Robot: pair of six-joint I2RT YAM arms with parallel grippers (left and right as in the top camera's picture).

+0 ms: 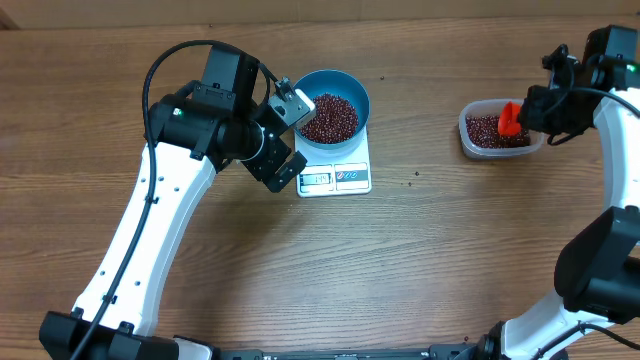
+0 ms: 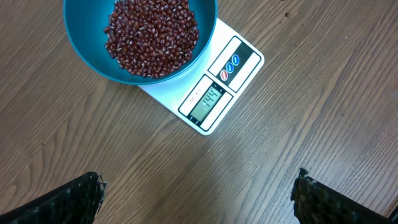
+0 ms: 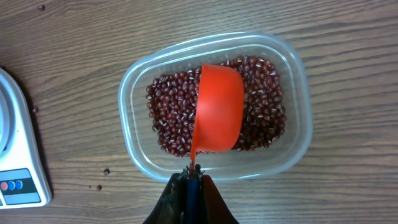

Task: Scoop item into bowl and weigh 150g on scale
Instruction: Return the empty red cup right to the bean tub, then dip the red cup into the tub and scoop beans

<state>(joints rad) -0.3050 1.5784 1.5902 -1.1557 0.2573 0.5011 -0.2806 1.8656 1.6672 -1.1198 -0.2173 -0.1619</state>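
The blue bowl (image 1: 340, 74) stands on the white scale (image 1: 336, 179) and holds a heap of dark red beans (image 1: 330, 117). My left gripper (image 1: 295, 136) hovers at the bowl's left side, wide open and empty. In the left wrist view the bowl (image 2: 84, 50), its beans (image 2: 152, 34) and the scale's display (image 2: 208, 101) lie ahead of the open left gripper (image 2: 199, 188). My right gripper (image 3: 194, 177) is shut on the handle of the red scoop (image 3: 219, 109), whose cup sits over the beans (image 3: 171, 115) in the clear tub (image 3: 300, 93).
The clear tub (image 1: 470, 132) with the scoop (image 1: 510, 119) stands at the far right of the wooden table. A few stray beans (image 3: 106, 171) lie on the wood between tub and scale. The scale's corner (image 3: 18, 155) shows left of the tub.
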